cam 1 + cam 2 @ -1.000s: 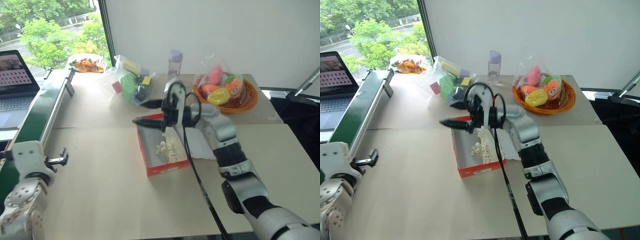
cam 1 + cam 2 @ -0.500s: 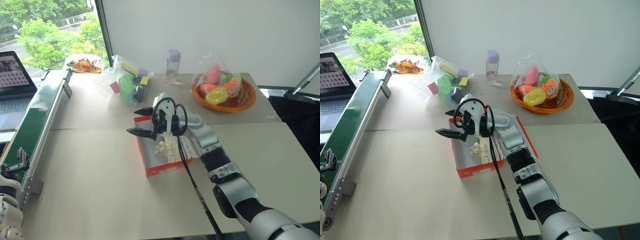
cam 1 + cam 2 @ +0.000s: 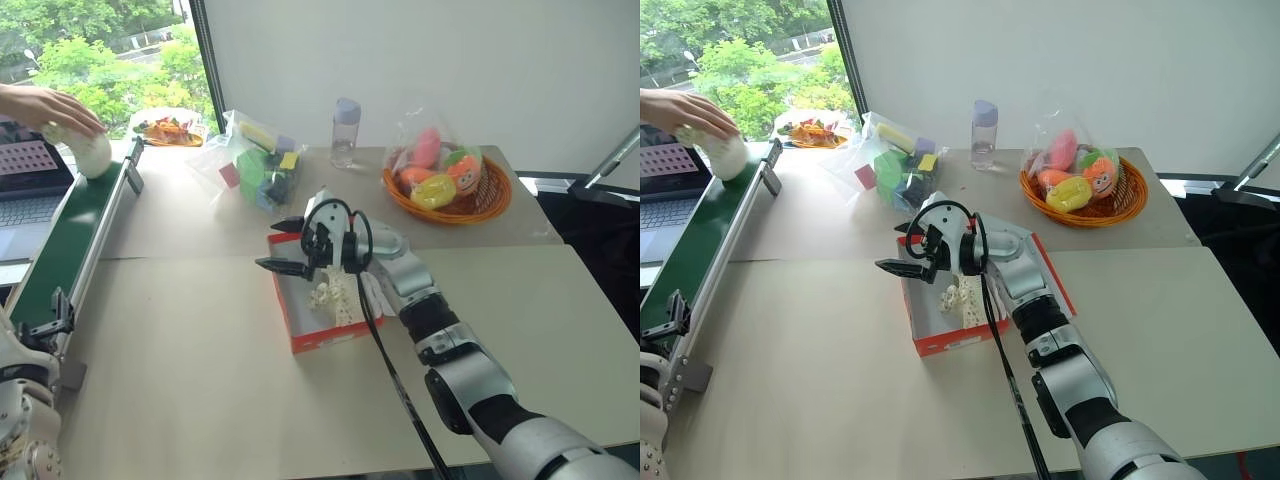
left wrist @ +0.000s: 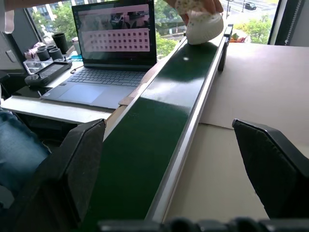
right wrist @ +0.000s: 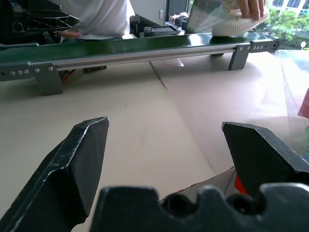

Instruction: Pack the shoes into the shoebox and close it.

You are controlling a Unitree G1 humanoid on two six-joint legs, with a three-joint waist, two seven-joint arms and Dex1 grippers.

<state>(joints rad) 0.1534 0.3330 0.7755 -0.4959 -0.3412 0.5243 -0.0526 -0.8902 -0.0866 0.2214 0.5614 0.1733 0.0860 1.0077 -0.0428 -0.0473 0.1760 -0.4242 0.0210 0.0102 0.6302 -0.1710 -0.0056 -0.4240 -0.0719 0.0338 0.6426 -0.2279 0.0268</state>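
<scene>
— What's in the red shoebox (image 3: 318, 330)?

— One cream perforated shoe (image 3: 331, 296), lying on the white inside. The right gripper (image 3: 281, 246) hovers over the box's far corner, fingers spread wide, empty.

— And the second shoe?

— Well left of the box, on the green conveyor belt (image 3: 62, 242), under a person's hand (image 3: 45, 104). The left gripper (image 4: 178, 159) faces along that belt, jaws wide, holding nothing.

— Anything else near the box?

— Behind it: a bag of coloured blocks (image 3: 262, 165), a clear bottle (image 3: 345, 132), an orange basket (image 3: 500, 205) of plush toys. The left wrist view adds an open laptop (image 4: 115, 55) beside the belt.
</scene>
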